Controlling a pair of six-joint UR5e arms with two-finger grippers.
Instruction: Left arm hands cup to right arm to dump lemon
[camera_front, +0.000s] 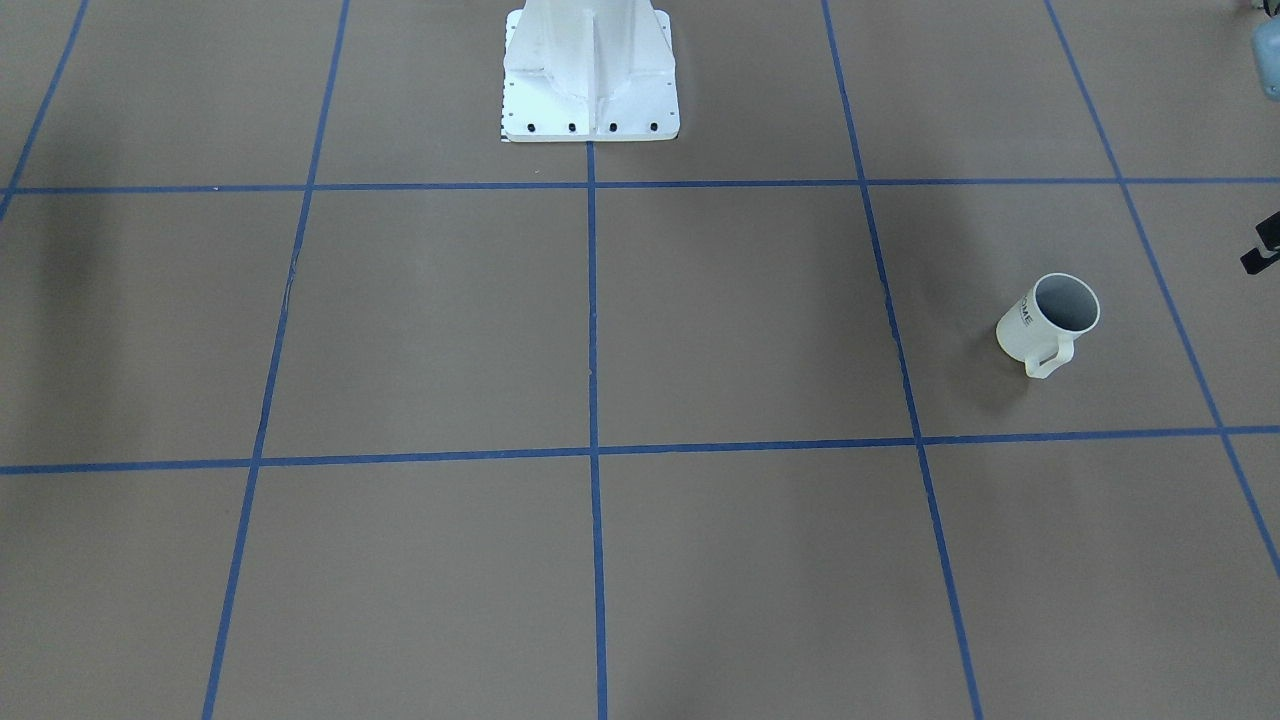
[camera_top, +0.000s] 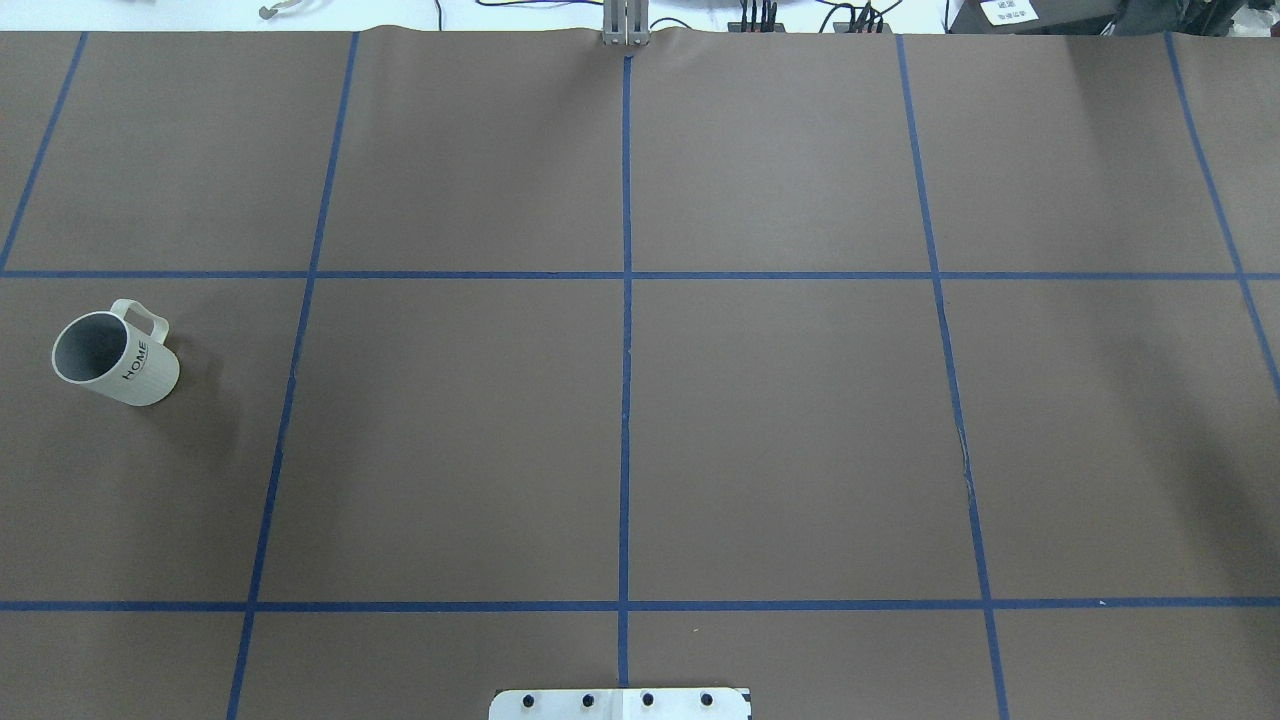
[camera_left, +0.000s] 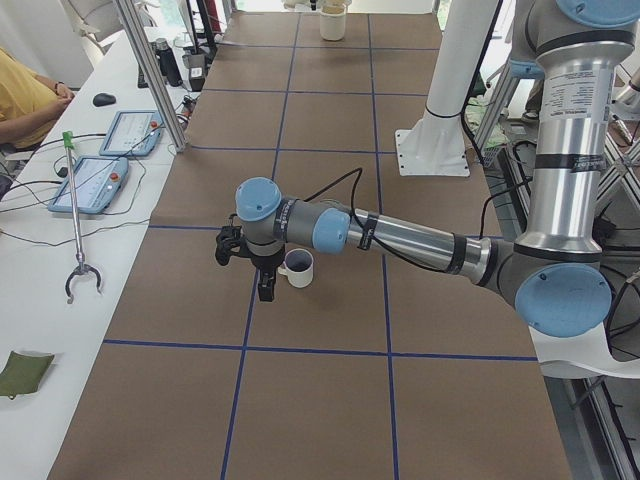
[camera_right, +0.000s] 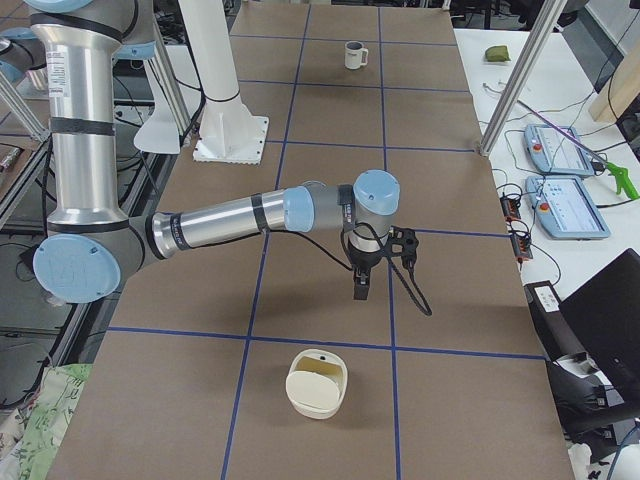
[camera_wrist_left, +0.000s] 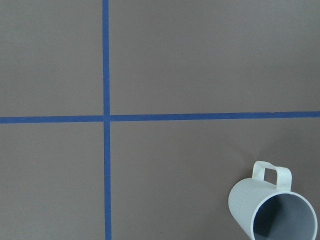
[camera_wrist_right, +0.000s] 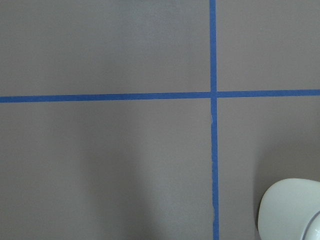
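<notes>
Two arms are reaching out low over the worktop (camera_top: 780, 420), both wrists pointing their fingers straight down. Cup (camera_top: 115, 355) is standing upright on the robot's left side, long axis vertical, handle facing away from the base; lemon isn't showing in any view. Left gripper (camera_left: 263, 290) is hovering nearest, but its wrist camera is catching the cup only in the lower-right corner, so the fingers are sitting off to one side of it. Right gripper (camera_right: 359, 288) is hanging well apart, near a white container (camera_right: 317, 385). Finger opening on either side: cannot tell.
</notes>
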